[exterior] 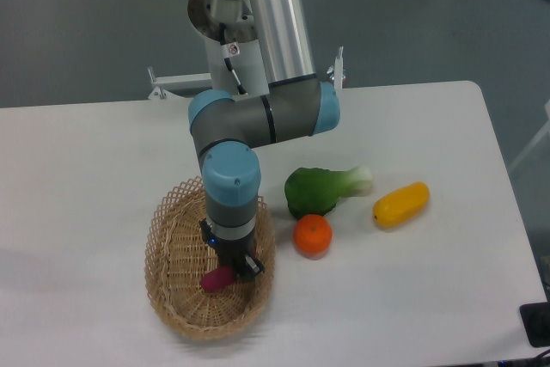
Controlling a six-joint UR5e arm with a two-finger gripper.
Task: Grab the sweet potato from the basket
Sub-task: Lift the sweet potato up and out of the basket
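Observation:
The sweet potato [216, 280] is a small magenta-purple tuber lying inside the tan wicker basket [172, 247] at the front left of the table. My gripper [235, 269] points straight down into the basket, right over the tuber's right end. The fingers are dark and mostly hidden by the wrist, so their opening is unclear. Only the left part of the sweet potato shows; the rest is behind the fingers.
An orange fruit [313, 235] sits just right of the basket. A green leafy vegetable [320, 190] lies behind it, and a yellow oblong vegetable [400, 204] lies further right. The arm's wrist hangs over the basket's back rim.

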